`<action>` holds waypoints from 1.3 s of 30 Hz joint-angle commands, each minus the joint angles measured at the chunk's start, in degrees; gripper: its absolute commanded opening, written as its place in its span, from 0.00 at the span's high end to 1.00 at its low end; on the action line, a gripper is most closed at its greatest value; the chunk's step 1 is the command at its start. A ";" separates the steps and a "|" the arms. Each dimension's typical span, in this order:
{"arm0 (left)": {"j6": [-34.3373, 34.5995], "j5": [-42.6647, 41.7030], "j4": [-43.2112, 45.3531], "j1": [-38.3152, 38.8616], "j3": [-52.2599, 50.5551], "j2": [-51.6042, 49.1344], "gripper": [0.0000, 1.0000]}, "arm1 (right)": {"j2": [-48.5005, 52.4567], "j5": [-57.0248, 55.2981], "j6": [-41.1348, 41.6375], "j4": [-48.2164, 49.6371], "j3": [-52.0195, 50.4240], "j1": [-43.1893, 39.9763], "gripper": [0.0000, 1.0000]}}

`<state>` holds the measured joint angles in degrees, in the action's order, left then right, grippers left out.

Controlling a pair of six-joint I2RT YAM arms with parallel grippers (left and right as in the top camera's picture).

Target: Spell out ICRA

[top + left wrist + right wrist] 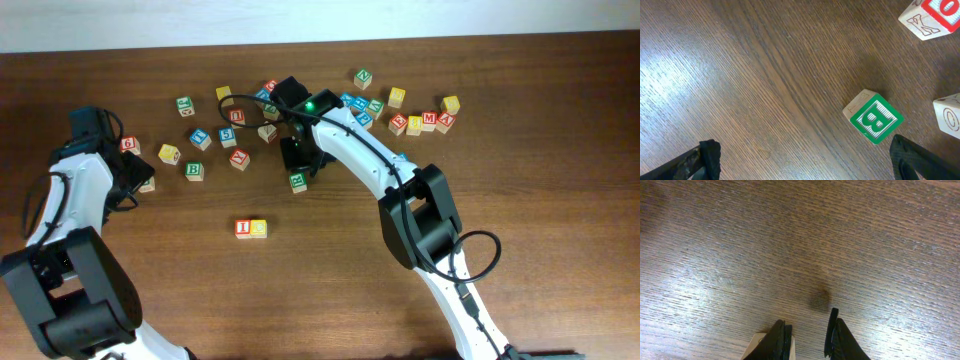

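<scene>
Spelling under way: I point(245, 228) and C point(259, 228) sit touching in a row, and we judge R point(298, 182), loose up and right of the pair, to be next. The right gripper point(807, 318) hovers there, jaws narrowly apart on nothing; it must widen first. The left gripper point(802, 141), spread wide, hangs far left of the pair. Bare table point(330, 240) right of C leaves room.

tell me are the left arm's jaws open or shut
Open. In the left wrist view its two fingers stand far apart at opposite frame edges, with nothing held between them.
</scene>
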<state>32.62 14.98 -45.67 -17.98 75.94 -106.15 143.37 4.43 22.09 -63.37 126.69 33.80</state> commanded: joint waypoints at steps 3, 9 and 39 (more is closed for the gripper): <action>0.15 0.22 -0.04 -0.09 -0.22 1.27 0.01 | 0.70 0.50 -0.46 0.81 -3.65 0.31 0.82; 0.15 0.22 -0.04 -0.09 -0.22 1.27 0.01 | 0.70 0.52 -0.46 -2.80 -4.55 0.31 0.85; 0.15 0.22 -0.04 -0.09 -0.22 1.27 0.01 | 0.70 4.66 0.87 -11.56 -4.55 0.31 0.79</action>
<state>32.62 15.00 -45.67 -17.98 75.94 -106.15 143.22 7.09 22.35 -73.97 124.16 33.80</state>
